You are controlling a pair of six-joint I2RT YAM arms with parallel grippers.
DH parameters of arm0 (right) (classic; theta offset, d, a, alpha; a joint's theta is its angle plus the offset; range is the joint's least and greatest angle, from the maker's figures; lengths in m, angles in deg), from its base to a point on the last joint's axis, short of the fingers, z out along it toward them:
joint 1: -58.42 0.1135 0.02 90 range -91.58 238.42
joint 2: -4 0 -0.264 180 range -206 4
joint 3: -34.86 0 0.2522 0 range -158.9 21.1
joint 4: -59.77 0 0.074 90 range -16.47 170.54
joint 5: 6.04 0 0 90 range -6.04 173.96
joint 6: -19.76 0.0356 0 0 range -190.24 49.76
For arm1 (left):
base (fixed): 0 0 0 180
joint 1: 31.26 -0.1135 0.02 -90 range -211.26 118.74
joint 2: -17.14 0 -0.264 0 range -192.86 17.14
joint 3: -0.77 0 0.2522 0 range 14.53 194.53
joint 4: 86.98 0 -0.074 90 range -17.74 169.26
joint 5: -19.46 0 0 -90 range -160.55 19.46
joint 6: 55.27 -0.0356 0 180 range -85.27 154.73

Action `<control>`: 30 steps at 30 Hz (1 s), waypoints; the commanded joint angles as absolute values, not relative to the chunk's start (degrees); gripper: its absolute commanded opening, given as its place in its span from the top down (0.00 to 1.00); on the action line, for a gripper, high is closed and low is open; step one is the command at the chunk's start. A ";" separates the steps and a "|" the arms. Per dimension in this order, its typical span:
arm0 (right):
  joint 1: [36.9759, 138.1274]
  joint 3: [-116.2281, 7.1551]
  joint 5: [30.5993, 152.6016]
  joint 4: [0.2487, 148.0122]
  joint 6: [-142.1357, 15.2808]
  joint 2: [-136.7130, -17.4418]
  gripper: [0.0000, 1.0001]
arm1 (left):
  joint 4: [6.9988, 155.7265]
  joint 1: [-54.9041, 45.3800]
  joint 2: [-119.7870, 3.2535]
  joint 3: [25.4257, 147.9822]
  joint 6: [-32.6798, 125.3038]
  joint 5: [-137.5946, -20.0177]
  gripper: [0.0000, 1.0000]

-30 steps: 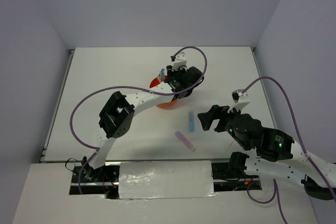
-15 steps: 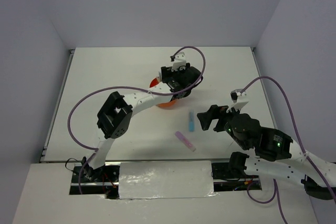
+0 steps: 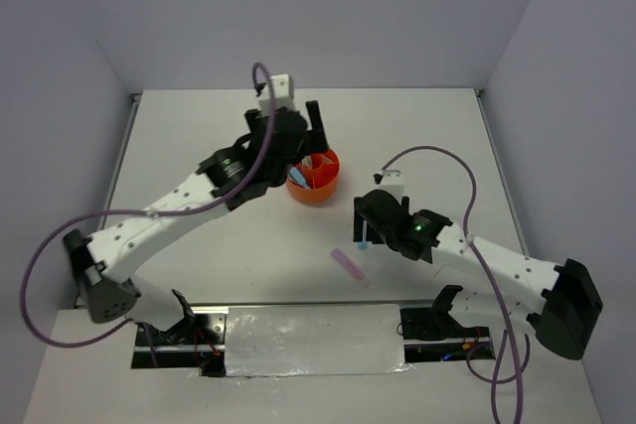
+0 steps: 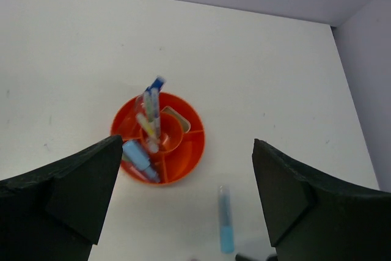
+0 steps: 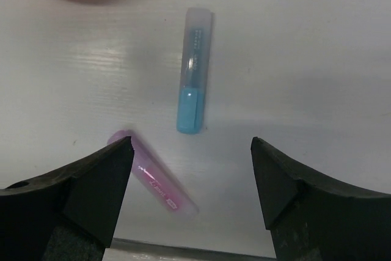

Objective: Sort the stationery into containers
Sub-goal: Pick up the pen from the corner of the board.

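Both arms have swapped roles over the last second: the left arm (image 3: pixel 179 211) has lifted off the orange organiser (image 3: pixel 316 189) and pulled back, its jaws going from about half open to wide apart with nothing in them, while the right arm (image 3: pixel 497 260) has reached forward across the tabletop (image 3: pixel 179 146) to hang over the loose pieces. From the left wrist, the organiser (image 4: pixel 190 151) sits well below and between the spread jaws. Thin pens stand upright in its middle cup, and a blue marker leans in an outer compartment, so that release looks finished. The right jaws also stand apart, clamped on nothing. They seem held that way to straddle the blue marker (image 5: pixel 194 71), which lies flat on the tabletop just ahead of the tips and about centred in the gap. Its length runs across the closing line, so a straight descent should meet its narrow sides. A pink marker (image 5: pixel 153 178) lies angled close beside one jaw, on the left of that wrist view, near enough that it could get nudged. Those two pieces look like all that is left outside the organiser.
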State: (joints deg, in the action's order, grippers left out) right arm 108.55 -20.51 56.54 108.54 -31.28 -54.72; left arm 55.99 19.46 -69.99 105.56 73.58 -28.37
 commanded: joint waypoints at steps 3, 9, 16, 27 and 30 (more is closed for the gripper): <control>108.17 -21.88 63.91 100.26 -32.36 -62.70 0.26 | 49.29 19.45 -52.67 88.39 71.74 -35.29 0.01; 110.72 -18.46 74.26 94.20 -40.68 -62.97 0.27 | 44.37 19.19 -34.73 74.66 71.74 -40.30 0.01; 110.98 -15.38 78.95 95.15 -45.72 -63.14 0.27 | 41.12 19.19 -24.79 67.28 70.07 -43.91 0.01; 116.08 -19.24 74.65 102.17 -43.44 -75.69 0.34 | 48.76 19.19 -25.22 60.68 72.35 -53.31 0.01; 116.26 -20.03 72.89 102.71 -42.21 -79.56 0.40 | 49.81 19.19 -26.01 60.41 73.23 -53.93 0.01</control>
State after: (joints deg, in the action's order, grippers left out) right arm 115.99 -18.02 75.58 100.10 -43.96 -76.35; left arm 45.11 19.28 -25.91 60.03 71.53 -51.58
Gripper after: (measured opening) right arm 0.613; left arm 0.993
